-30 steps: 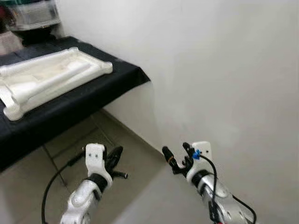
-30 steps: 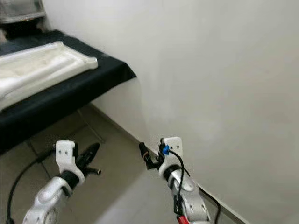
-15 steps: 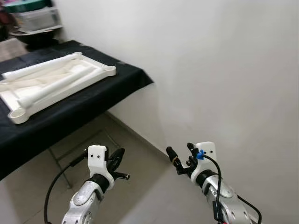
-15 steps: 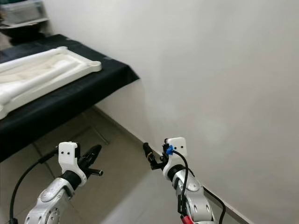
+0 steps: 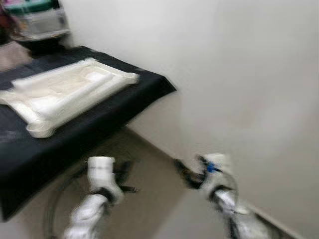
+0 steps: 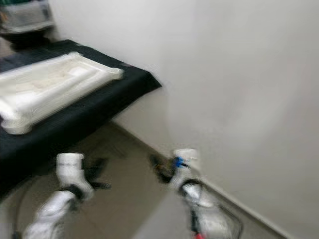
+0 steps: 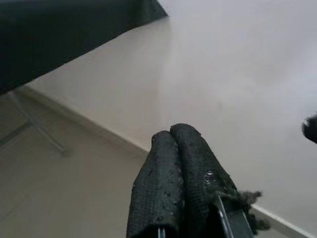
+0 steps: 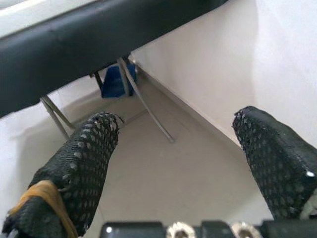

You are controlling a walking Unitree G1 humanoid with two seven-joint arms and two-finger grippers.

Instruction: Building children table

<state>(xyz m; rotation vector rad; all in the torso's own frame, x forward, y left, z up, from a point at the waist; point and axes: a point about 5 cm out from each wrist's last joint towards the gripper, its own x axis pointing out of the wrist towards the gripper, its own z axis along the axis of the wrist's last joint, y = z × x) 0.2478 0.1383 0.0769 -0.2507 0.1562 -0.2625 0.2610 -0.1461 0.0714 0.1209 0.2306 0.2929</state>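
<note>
A white plastic table top [image 5: 70, 92] lies upside down on a black-covered table [image 5: 99, 119] at the left, with a white leg [image 5: 75, 97] lying along it. My left gripper [image 5: 122, 174] hangs low over the floor, fingers [image 7: 178, 183] pressed together and holding nothing. My right gripper [image 5: 182, 172] is also low, close to the wall, its fingers [image 8: 84, 163] spread wide with nothing between them. Both grippers are well below the table, the right one also to the right of it. The head views are blurred.
A white wall [image 5: 239, 74] runs along the right, meeting the tiled floor [image 5: 149, 199] at a skirting. Plastic storage boxes [image 5: 37, 20] stand behind the table. Metal table legs [image 8: 143, 109] and a blue object [image 8: 115, 82] are under the table.
The whole picture has shifted and blurred, so the camera has moved; the table top now sits more to the right in view. Both arms keep the same pose.
</note>
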